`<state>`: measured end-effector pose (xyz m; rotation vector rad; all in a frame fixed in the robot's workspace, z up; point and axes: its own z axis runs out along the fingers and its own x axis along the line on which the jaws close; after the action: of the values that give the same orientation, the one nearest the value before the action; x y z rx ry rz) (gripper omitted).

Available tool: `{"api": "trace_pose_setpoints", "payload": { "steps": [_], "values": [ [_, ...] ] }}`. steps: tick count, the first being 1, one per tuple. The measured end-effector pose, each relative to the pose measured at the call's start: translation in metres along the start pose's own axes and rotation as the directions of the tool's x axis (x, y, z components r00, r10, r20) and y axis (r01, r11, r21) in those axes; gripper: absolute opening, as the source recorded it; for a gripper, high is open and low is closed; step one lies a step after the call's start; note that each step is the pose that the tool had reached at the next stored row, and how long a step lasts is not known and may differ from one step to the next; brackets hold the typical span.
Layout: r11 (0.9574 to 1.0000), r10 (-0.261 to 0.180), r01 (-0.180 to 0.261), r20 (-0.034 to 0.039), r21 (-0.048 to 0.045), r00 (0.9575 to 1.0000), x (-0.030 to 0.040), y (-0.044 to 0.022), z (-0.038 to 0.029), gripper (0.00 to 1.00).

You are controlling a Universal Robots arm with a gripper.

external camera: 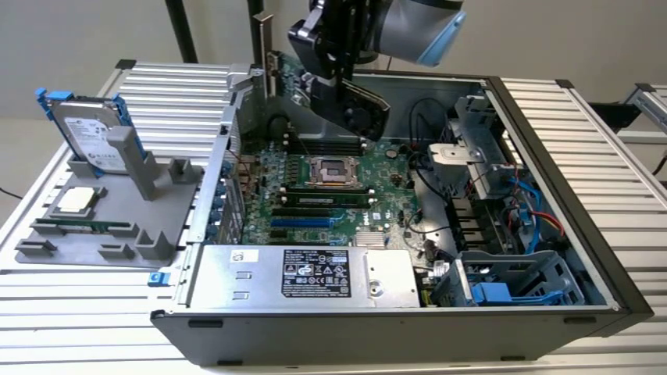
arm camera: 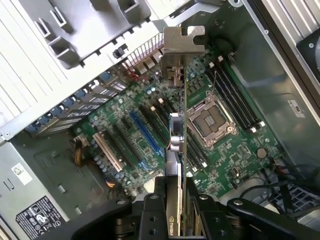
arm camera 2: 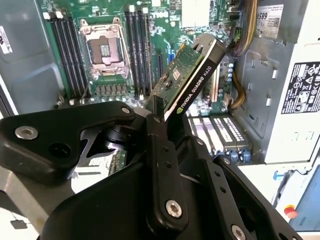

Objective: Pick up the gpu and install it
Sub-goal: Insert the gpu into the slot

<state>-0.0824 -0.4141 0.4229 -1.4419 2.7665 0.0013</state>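
One grey plastic parts holder (external camera: 105,242) sits at the exterior view's 9 o'clock, w/ a silver hard drive with blue rails (external camera: 89,133) standing in it and a square silver processor chip (external camera: 75,201) lying flat. Toward centre is the open dark-grey computer case (external camera: 365,336), w/ a green motherboard (external camera: 391,199) on its floor and a silver power-supply box (external camera: 302,273) at 6 o'clock. At 12 o'clock the arm's black claw (external camera: 339,92) hangs over the board, pinched tight on the gpu (external camera: 367,113), a green card w/ black cooler & silver end bracket (arm camera: 184,47). The card is in the air, apart from the board, seated in no slot, and looks tilted. At 3 o'clock, red & blue cables (external camera: 536,211) lie near a metal drive cage (external camera: 474,148).

Risks, as I judge them:
- If the tilt isn't squared, the card edge could miss its slot & scrape nearby parts.
- The bracket could snag the case's rear wall.
- The grip is on a thin edge, so side load may twist or slip the card.
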Motion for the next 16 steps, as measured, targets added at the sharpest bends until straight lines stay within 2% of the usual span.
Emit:
{"api": "trace_pose_setpoints", "payload": {
  "steps": [8,16],
  "values": [
    [0.9981,-0.061,0.061,0.0007,-0.0012,0.9981,0.0000,0.0000,0.0000,0.00],
    [0.9927,-0.121,0.121,0.0014,-0.0023,0.9927,0.0000,0.0000,0.0000,0.00]
  ]
}}
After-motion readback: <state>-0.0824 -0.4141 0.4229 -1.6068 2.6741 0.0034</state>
